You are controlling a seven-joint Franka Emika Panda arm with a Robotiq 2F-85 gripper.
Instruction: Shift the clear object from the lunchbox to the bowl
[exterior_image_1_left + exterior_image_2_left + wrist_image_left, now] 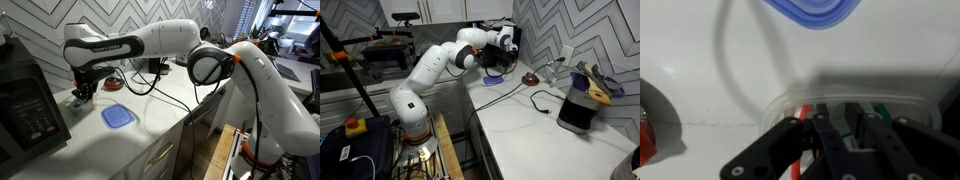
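Hand [845, 128] at lunchbox [790, 100], partly open, whether closing unclear

text: none legible | arm [150, 40]: dark lettering strip along its upper link in an exterior view, too small to read

Hand [84, 98] over the lunchbox [790, 98]; black appliance [30, 110] close on its left; blue lid [117, 116] and cable [724, 50] lying to the right; open desk [155, 120] beyond the lid.

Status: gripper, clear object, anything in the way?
Robotiq gripper low over see-through green-edged lunchbox, jaws partly open, whether closing unclear. Clear object not discernible for certain. Flat blue lid beside lunchbox; dark red-brown bowl apart.
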